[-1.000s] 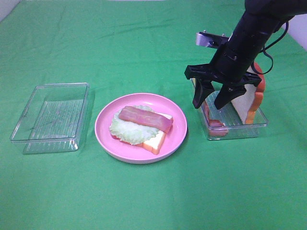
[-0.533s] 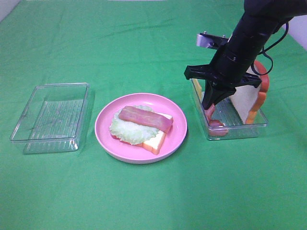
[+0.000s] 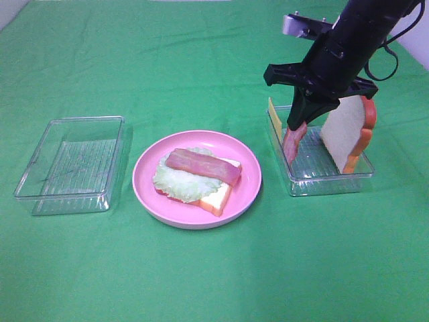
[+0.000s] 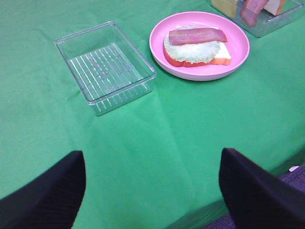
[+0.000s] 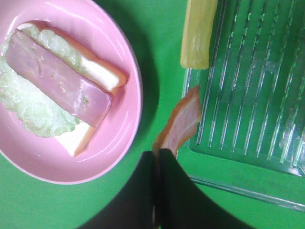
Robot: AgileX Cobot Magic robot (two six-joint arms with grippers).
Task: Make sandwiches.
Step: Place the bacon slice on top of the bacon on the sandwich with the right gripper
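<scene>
On the pink plate [image 3: 251,176] lies a half-built sandwich [image 3: 196,177]: a bread slice, pale lettuce and one bacon strip on top. My right gripper [image 3: 298,124] is shut on a second bacon strip [image 3: 291,143], which dangles above the left end of the right clear tray [image 3: 330,180]. That tray holds an upright bread slice [image 3: 347,135] and a yellow cheese square [image 3: 273,115] leaning on its left wall. In the right wrist view the bacon strip [image 5: 180,123] hangs from the shut fingers beside the cheese square [image 5: 197,31]. My left gripper [image 4: 151,188] is open over bare cloth.
A second clear tray [image 3: 72,164] sits empty to the left of the plate. Green cloth covers the whole table, and in the left wrist view its near edge [image 4: 281,167] shows at one corner.
My right gripper shut on the bacon strip inside the right tray and rose, lifting it out so it now hangs over the tray's left end. The left arm has not moved.
</scene>
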